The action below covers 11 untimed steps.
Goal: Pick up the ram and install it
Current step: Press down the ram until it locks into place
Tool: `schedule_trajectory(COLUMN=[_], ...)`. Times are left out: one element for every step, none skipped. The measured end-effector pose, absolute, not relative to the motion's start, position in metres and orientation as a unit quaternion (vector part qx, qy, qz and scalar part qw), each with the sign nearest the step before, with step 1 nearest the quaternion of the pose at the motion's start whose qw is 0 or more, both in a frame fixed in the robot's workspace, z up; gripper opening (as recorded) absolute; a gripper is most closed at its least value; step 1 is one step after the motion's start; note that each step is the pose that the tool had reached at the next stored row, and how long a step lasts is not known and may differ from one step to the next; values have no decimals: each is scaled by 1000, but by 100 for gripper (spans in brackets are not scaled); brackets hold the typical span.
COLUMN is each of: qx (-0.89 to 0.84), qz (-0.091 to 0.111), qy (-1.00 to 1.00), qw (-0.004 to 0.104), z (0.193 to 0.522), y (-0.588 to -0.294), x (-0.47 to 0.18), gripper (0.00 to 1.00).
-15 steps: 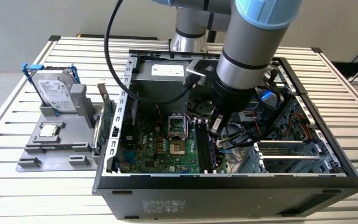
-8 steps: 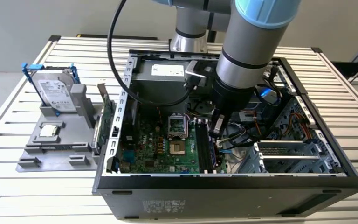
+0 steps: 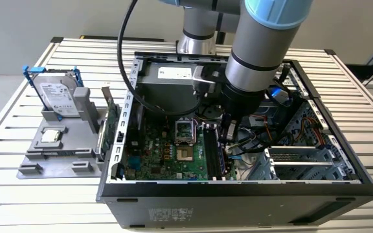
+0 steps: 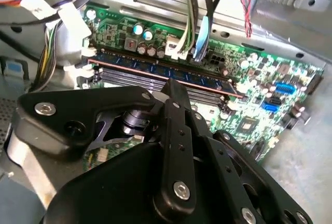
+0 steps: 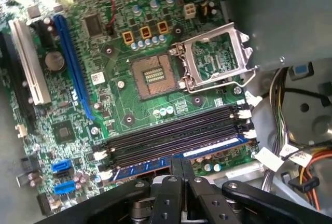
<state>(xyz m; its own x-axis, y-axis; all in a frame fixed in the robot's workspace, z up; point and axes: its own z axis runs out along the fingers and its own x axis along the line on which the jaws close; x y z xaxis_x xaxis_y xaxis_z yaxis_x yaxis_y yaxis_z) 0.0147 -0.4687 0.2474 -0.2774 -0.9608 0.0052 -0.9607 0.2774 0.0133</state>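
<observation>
I am reaching down into the open computer case (image 3: 238, 189), with my gripper (image 3: 227, 137) lowered over the memory slots beside the bare processor socket (image 3: 182, 131) on the green motherboard (image 3: 167, 155). The ram (image 5: 181, 157) is standing on edge in the outermost slot of the row, the one nearest the case wall, and in the second wrist view its dark-blue length (image 4: 155, 71) is running right across in front of my fingers (image 4: 174, 97). My fingers are drawn close together, and their tips are meeting the stick's upper edge about midway along it; whether they are clamping its sides or only pressing on top, I cannot tell. In the first wrist view the three neighbouring slots (image 5: 171, 136) are lying open with white latches at their ends, and a long blue expansion slot (image 5: 72, 68) is sitting on the far side of the socket. Outside the case, toward the exterior view's left, a grey holder (image 3: 57, 150) is standing on the slatted table (image 3: 18, 204), with a silver hard drive (image 3: 57, 97) upright in a blue frame and a green card (image 3: 112, 121) on edge just beside the case wall.
</observation>
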Motion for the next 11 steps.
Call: schedule_trajectory(qx=[608,614,621,628,634,641,647,653,659,665,671], qz=[-4,-4,-4,-3,-3,-3,-3,-3,-3,-3,-3], qy=[-794,-789,-784,-778,-773,-768,-763,-757,-752,-747,-742], qw=[6,6,6,6,6,6,6,6,6,6,6], z=[247,247,247,247,247,247,247,246,246,246,246], y=[-469,-469,-469,-469,-468,-468,-468,-468,-468,-468,-468], x=[15,15,15,15,15,15,15,15,15,15,15], gripper=[0,0,0,0,0,0,0,0,0,0,0])
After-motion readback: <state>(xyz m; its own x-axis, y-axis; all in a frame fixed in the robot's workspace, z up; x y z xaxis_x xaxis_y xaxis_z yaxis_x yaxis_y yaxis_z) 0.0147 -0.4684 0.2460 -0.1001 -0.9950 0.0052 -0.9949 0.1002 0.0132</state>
